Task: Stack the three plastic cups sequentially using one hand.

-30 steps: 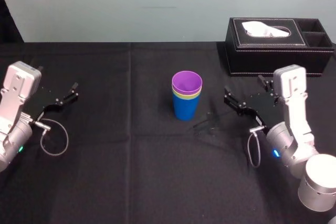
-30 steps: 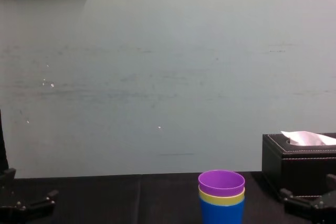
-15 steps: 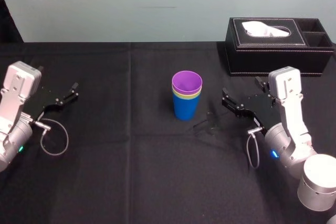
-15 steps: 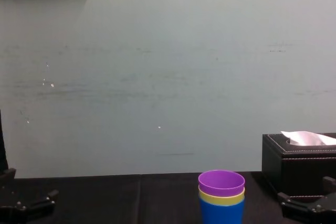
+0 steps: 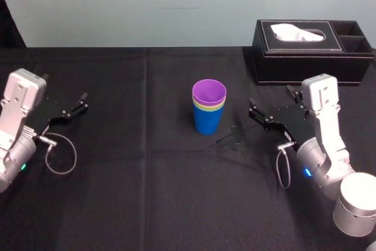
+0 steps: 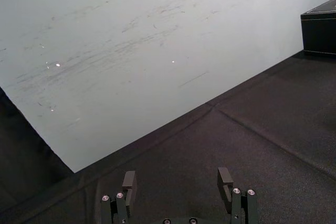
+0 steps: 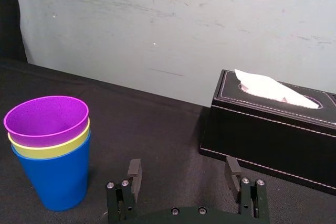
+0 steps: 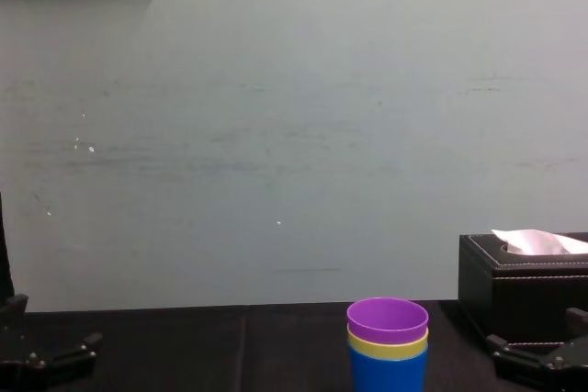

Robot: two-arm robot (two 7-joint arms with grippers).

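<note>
Right tool (image 5: 271, 100): spread wide and empty, low over the bench (image 5: 147, 174).
Left tool (image 5: 63, 86): also spread and empty, parked well away on the far side of the cups from the right tool.
Cups: the purple cup (image 5: 209, 93) sits inside the yellow-green cup (image 5: 208, 108), which sits inside the blue cup (image 5: 208, 123). All three stand upright to the left of the right tool, near it but not touching.
Task stage: judging by the nesting, the stacking looks done, and only getting the right tool clear seems left.
Risk, sideswipe: any leftward drift of the right tool would meet the blue cup's wall. The cups are light, tall and narrow at the foot, so they would probably slide or tip.
Risk, box: the tissue box (image 5: 311, 57) lies just beyond the right tool. A move that strays forward could clip its front wall.
Risk, seating: the rims look level, but I cannot tell how firmly the cups are pressed together. A knock might pop the purple cup loose.
</note>
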